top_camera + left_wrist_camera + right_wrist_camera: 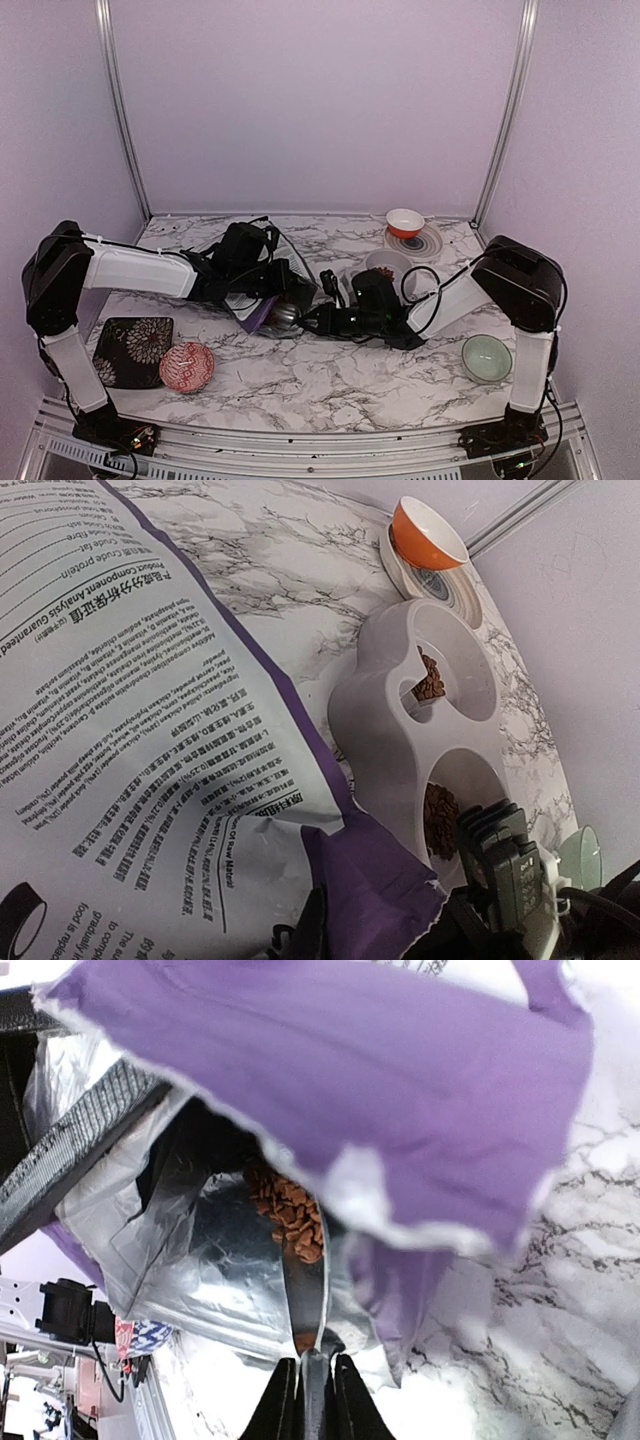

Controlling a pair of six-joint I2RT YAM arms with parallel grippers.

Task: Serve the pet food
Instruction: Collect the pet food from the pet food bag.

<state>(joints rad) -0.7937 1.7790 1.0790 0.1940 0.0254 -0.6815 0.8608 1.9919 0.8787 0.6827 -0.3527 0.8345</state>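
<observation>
The purple-and-white bag [255, 310] lies tilted at mid-table, and my left gripper [268, 288] is shut on its torn purple edge [375, 900]. My right gripper [313, 1405] is shut on the handle of a metal spoon [305, 1280]. The spoon's bowl reaches into the bag's silver-lined mouth [215, 1250] and carries pet food [290, 1210]. More pet food lies in both wells of the grey double-bowl feeder [400, 740], a far heap [430, 680] and a near heap [440, 815]. In the top view the spoon [285, 316] meets the bag just left of my right gripper [318, 320].
The feeder [390, 265] stands right of the bag, behind my right arm. An orange bowl [405, 222] sits on a plate at the back right. A pale green bowl [487, 357] is front right. A red patterned bowl [187, 365] and a dark flowered plate [133, 350] are front left.
</observation>
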